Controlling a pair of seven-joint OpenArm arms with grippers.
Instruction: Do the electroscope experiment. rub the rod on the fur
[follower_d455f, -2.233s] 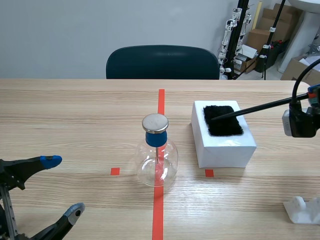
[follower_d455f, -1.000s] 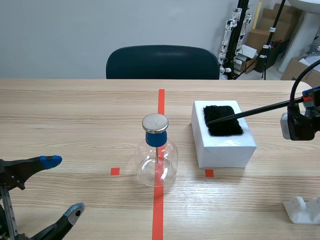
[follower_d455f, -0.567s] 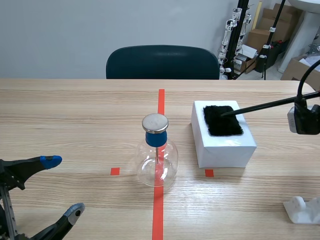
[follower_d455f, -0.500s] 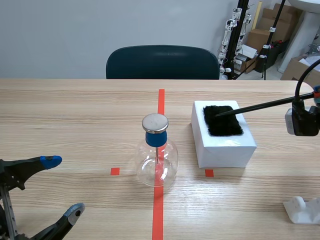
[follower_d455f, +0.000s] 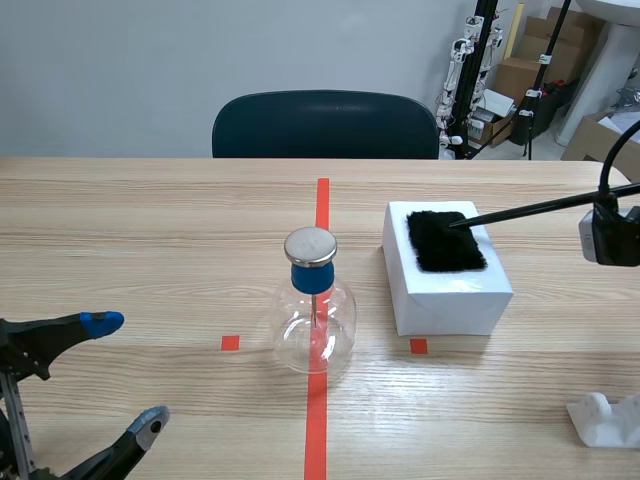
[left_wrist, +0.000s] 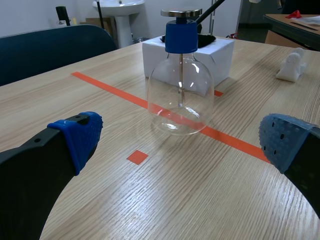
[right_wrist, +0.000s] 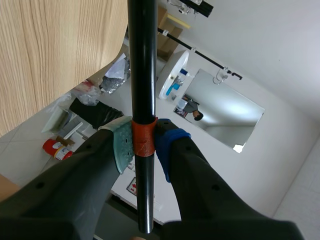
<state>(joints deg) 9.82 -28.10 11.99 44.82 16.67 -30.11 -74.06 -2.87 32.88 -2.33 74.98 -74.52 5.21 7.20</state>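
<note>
Rod (follower_d455f: 525, 210) clamped between right jaws at its orange band (right_wrist: 142, 137), at right above bench (follower_d455f: 150, 220), tip touching far part of black fur (follower_d455f: 445, 245) on white box (follower_d455f: 450, 295). Left jaws spread wide at near left, well apart from flask (follower_d455f: 315, 325).

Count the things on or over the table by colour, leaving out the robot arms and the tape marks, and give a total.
Black: 2 (rod, fur)
White: 2 (box, stand)
Clear glass: 1 (flask)
Total: 5
</note>
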